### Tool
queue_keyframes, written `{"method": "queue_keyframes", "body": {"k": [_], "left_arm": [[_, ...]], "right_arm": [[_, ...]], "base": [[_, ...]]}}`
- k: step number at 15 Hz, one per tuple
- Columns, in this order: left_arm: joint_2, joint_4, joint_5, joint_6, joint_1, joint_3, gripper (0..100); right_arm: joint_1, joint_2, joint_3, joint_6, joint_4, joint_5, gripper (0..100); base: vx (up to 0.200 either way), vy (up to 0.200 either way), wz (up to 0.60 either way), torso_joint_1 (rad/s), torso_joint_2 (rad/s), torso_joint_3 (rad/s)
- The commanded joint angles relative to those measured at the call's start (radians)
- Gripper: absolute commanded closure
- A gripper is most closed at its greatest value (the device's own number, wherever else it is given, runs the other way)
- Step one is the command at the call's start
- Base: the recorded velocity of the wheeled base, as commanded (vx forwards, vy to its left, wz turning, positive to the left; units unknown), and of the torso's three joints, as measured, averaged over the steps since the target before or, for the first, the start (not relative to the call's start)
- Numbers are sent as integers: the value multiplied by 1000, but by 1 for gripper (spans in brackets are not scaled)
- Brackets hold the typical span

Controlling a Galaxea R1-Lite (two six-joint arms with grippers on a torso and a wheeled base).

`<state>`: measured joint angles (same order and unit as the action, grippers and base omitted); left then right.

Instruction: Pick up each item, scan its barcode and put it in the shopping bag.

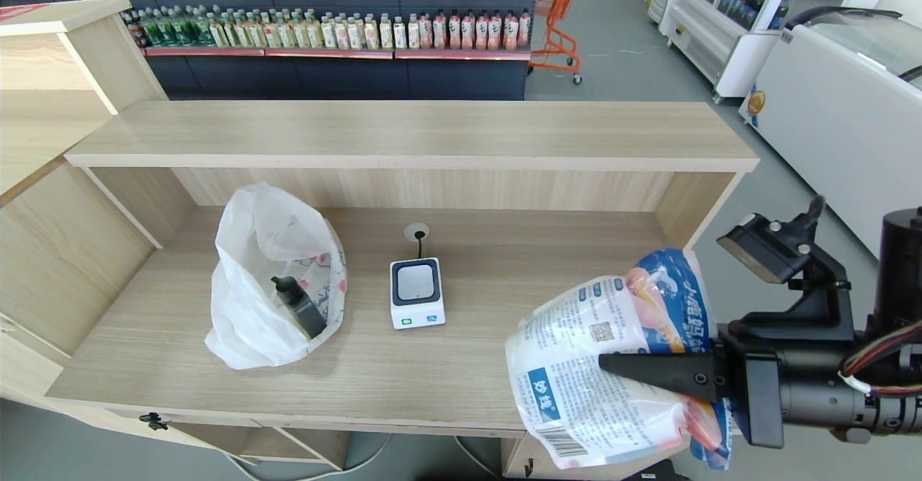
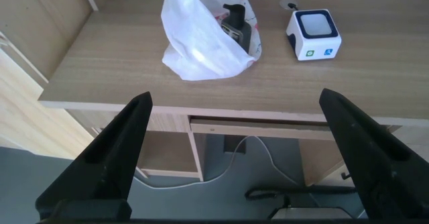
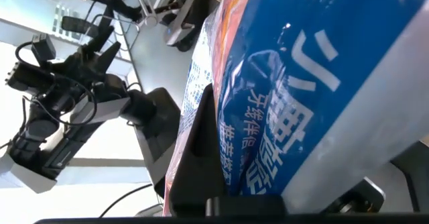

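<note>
Though just one dark finger (image 1: 652,374) shows across the printed face, the right gripper (image 1: 628,373) is clamped on the packet (image 1: 576,351): the right wrist view has the blue-and-white film (image 3: 315,83) pressed flat against that finger (image 3: 201,157), the other finger hidden behind it. Packet held in the air, well to the right of the scanner (image 1: 417,292) and nearer the robot than it, hanging over the near right corner of the counter (image 1: 432,373). The gripper comes in from the side away from the scanner, so part of the packet juts out past the fingertips toward the scanner. Back label faces up to the head camera; a square code (image 1: 601,332) sits in its upper part, the striped barcode (image 1: 563,443) at the low end, nearest the robot. Scanner is a small white box, dark window on top, standing on the counter with a cable grommet (image 1: 417,232) just behind it. Shopping bag (image 1: 263,279) to the left of the scanner, near it but apart, white film slumped open, a dark pump bottle (image 1: 299,308) leaning inside. Left gripper (image 2: 236,103) hangs off the counter's front edge, left of the scanner and nearer the robot, jaws spread wide with nothing between them; bag (image 2: 201,43) and scanner (image 2: 314,35) both lie beyond its fingertips.
</note>
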<state>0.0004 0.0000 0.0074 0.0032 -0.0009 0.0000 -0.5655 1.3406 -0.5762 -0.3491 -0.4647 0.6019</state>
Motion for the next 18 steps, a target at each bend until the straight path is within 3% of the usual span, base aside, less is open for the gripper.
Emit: {"method": "queue_keyframes", "body": {"k": [1,7,9,10,11,12,18], "left_arm": [[0,0,0,0,-1,0,0],[0,0,0,0,-1,0,0],[0,0,0,0,-1,0,0],[0,0,0,0,-1,0,0],[0,0,0,0,1,0,0],[0,0,0,0,1,0,0],[0,0,0,0,-1,0,0]], "right_arm": [[-1,9,-2,-8,-2,1,100],[6,-6,1,45,-12,-33,100],[61,-9,22,391,-15,-151,100],[122,-15,39,585,-19,-159,100],[141,-17,45,641,-19,-159,100],[219,-40,79,840,-19,-162,100],[292,-3,121,1239,-26,-185,100]], "base": [[0,0,0,0,0,0],[0,0,0,0,0,0],[0,0,0,0,0,0],[0,0,0,0,0,0],[0,0,0,0,0,0],[0,0,0,0,0,0],[0,0,0,0,0,0]]}}
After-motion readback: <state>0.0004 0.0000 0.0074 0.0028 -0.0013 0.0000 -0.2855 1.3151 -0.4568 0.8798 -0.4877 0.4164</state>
